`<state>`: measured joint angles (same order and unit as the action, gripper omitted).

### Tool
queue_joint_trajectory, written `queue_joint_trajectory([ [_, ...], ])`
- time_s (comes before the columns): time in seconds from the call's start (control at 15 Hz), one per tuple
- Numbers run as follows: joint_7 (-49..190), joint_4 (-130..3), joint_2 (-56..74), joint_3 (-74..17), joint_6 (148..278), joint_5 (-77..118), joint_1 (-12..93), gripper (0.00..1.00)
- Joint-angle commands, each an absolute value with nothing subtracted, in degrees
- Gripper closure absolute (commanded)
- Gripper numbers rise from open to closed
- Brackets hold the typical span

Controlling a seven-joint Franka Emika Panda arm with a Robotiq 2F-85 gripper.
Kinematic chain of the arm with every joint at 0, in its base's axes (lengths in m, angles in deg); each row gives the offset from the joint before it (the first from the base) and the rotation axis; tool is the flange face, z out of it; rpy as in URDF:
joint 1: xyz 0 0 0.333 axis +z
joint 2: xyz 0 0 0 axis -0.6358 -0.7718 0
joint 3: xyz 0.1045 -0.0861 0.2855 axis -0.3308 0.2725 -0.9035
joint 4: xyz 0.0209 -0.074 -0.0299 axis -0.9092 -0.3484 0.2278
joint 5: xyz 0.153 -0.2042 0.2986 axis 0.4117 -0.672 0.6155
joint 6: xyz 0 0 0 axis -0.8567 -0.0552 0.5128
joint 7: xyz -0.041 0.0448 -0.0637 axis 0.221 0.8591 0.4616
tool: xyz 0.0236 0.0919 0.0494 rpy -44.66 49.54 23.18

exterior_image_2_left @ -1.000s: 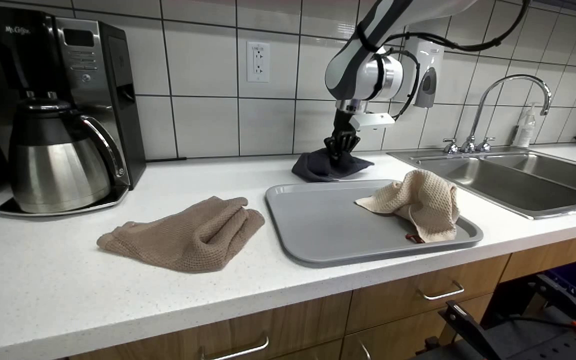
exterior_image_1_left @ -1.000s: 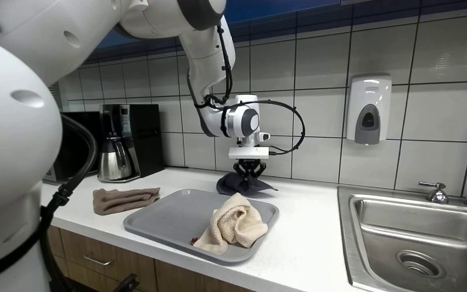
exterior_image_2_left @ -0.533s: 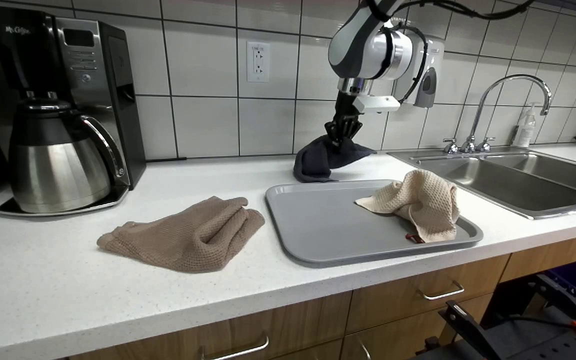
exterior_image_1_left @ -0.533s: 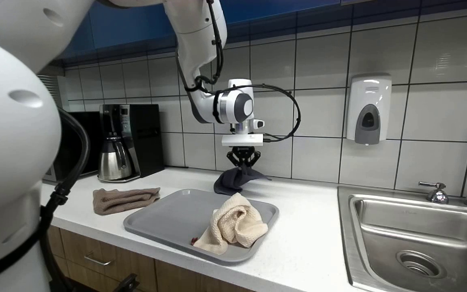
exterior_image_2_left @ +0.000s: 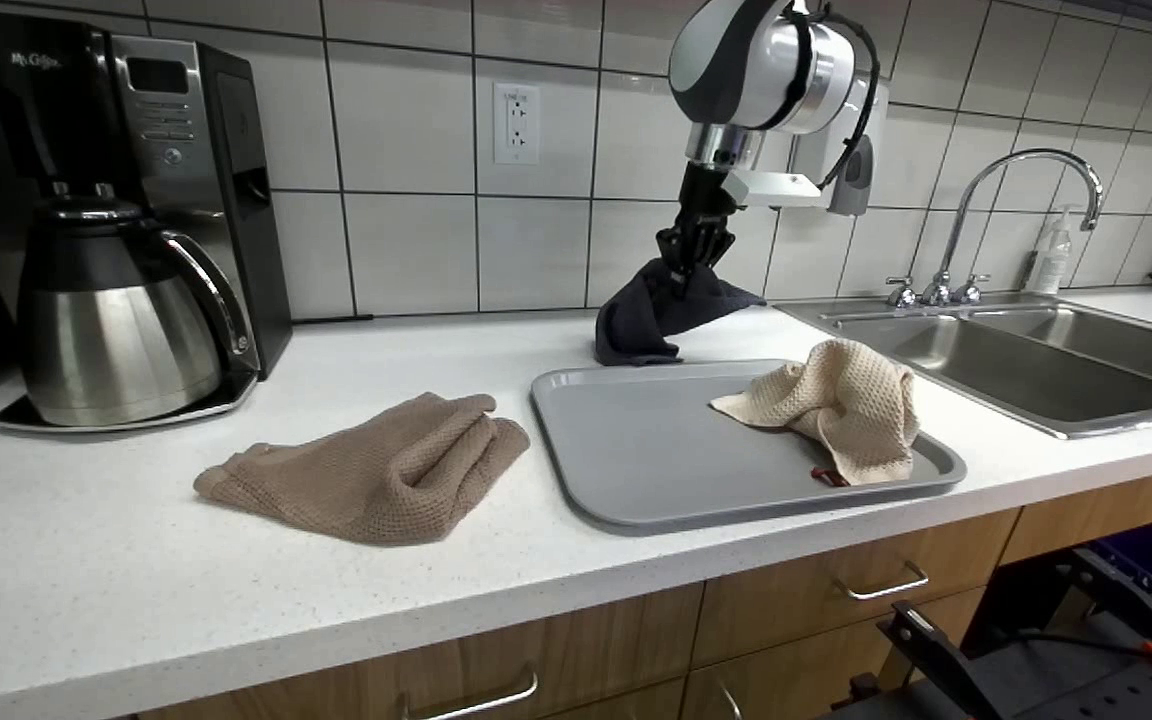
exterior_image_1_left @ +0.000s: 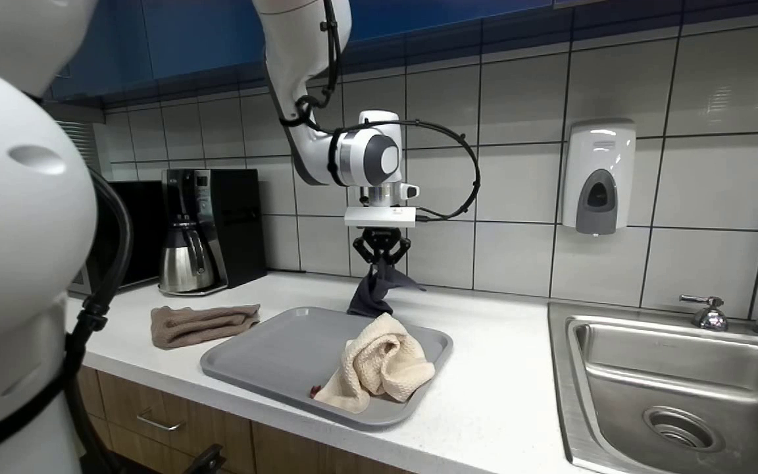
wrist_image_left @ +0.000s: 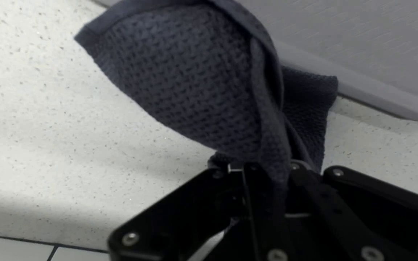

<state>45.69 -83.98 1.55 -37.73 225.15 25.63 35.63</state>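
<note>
The jaws of the black two-finger gripper (exterior_image_1_left: pixel 381 258) are clenched on a dark navy woven cloth (exterior_image_2_left: pixel 631 325), which hangs beneath them: a longer fold reaches low, a pointed corner juts toward the stainless-steel sink (exterior_image_1_left: pixel 570 388). Whether the fold touches the white speckled counter (exterior_image_2_left: pixel 66 560) is unclear. Just beside the fold's lower end, away from the tiled wall (exterior_image_2_left: pixel 406 250), lies the grey rectangular tray (exterior_image_2_left: pixel 656 450), bearing a crumpled cream waffle-weave cloth (exterior_image_2_left: pixel 861 410).

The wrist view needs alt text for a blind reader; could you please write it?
A dark blue-grey cloth hangs pinched in the black tool over a speckled white counter; part of a grey tray shows at upper right.
</note>
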Motion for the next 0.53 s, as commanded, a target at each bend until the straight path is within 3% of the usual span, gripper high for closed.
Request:
queue_joint_trajectory([
  [0.0, 40.07, -90.88, 8.13, -40.63, 225.3, 29.57, 33.52, 0.98],
  [0.47, 32.87, -98.1, 14.91, -42.02, 224.69, 34.72, 34.27, 0.98],
])
